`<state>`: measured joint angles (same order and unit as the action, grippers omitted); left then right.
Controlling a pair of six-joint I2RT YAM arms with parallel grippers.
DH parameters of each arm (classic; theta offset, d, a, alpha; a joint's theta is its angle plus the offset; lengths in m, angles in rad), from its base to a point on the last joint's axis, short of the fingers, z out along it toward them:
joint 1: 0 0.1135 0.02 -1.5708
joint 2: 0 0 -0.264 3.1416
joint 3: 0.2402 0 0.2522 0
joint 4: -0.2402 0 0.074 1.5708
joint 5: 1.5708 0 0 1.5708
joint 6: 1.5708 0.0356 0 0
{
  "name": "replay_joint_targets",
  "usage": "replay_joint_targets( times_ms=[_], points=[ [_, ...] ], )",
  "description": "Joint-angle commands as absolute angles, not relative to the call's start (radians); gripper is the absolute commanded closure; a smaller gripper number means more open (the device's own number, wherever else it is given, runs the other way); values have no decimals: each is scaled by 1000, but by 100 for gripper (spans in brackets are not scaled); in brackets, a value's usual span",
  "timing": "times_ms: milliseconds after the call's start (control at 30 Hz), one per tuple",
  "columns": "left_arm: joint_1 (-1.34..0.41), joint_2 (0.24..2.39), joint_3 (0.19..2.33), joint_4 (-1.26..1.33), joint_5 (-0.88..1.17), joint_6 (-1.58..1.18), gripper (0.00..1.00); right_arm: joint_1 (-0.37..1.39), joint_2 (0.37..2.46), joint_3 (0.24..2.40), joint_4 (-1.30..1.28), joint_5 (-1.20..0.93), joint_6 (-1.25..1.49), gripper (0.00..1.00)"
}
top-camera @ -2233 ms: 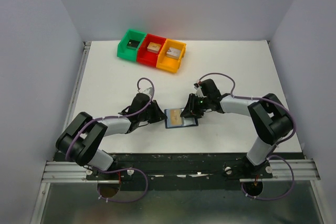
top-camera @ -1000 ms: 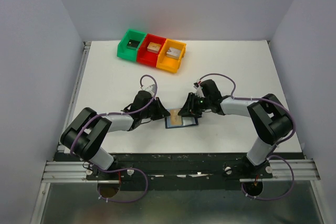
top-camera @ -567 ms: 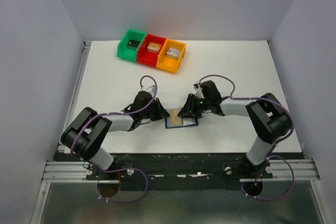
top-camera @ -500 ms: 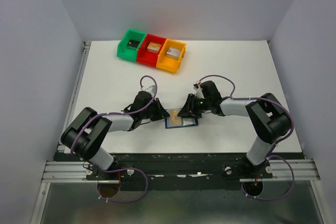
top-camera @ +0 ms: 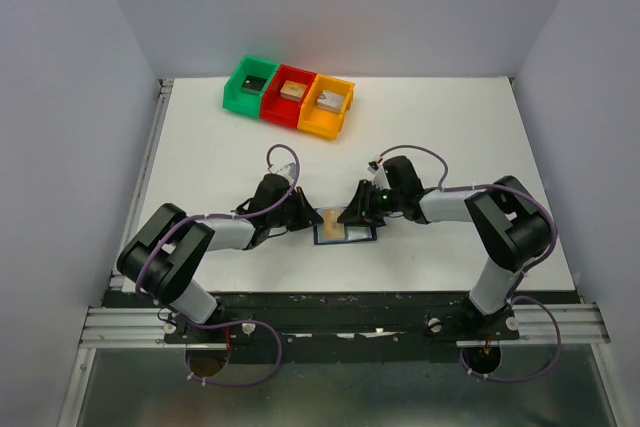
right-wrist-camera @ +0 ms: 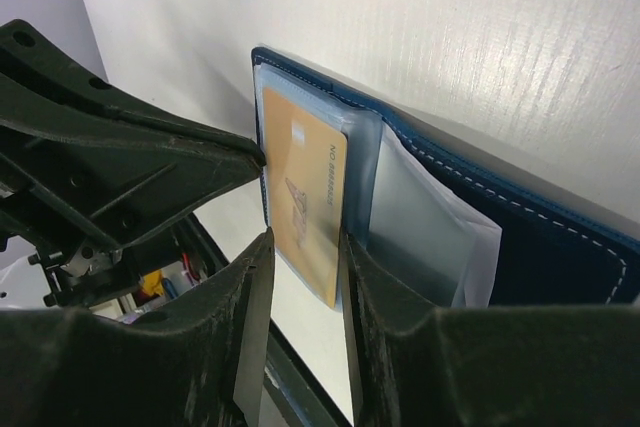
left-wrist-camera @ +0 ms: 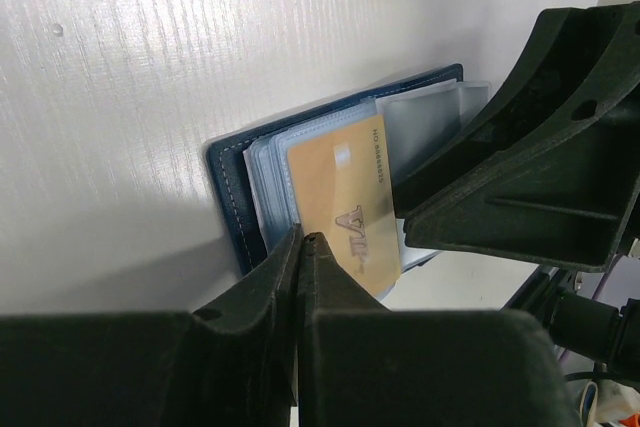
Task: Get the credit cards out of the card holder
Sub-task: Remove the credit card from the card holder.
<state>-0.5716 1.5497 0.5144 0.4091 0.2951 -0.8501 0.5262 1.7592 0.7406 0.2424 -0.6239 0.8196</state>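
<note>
The navy card holder [top-camera: 362, 237] lies open on the table between both arms. It also shows in the left wrist view [left-wrist-camera: 225, 197] and the right wrist view [right-wrist-camera: 560, 237]. A tan-gold credit card [left-wrist-camera: 340, 197] sticks partly out of its light blue pocket [right-wrist-camera: 305, 197]. My left gripper [top-camera: 306, 219] is shut, its tips [left-wrist-camera: 303, 239] at the pocket's left edge. My right gripper [top-camera: 350, 217] is narrowly open, with the gold card's free end between its fingers [right-wrist-camera: 307, 247]. Pale sleeves [right-wrist-camera: 420, 227] hide the other cards.
Green [top-camera: 240, 87], red [top-camera: 278, 107] and orange [top-camera: 318, 125] bins stand in a row at the back left, each with a small block in it. White walls close off the table on both sides and at the back.
Since 2.2 s ago my left gripper has moved right onto the card holder's left edge. In the last half second nothing has visibly moved.
</note>
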Motion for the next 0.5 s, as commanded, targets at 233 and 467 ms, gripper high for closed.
replay_joint_targets(
  times_ms=[233, 467],
  points=[
    [-581, 1575, 499, 391, 267, -851, 90, 512, 1810, 709, 386, -710, 874, 60],
    [-581, 1575, 500, 391, 265, -851, 91, 511, 1816, 713, 351, -700, 855, 60]
  ],
)
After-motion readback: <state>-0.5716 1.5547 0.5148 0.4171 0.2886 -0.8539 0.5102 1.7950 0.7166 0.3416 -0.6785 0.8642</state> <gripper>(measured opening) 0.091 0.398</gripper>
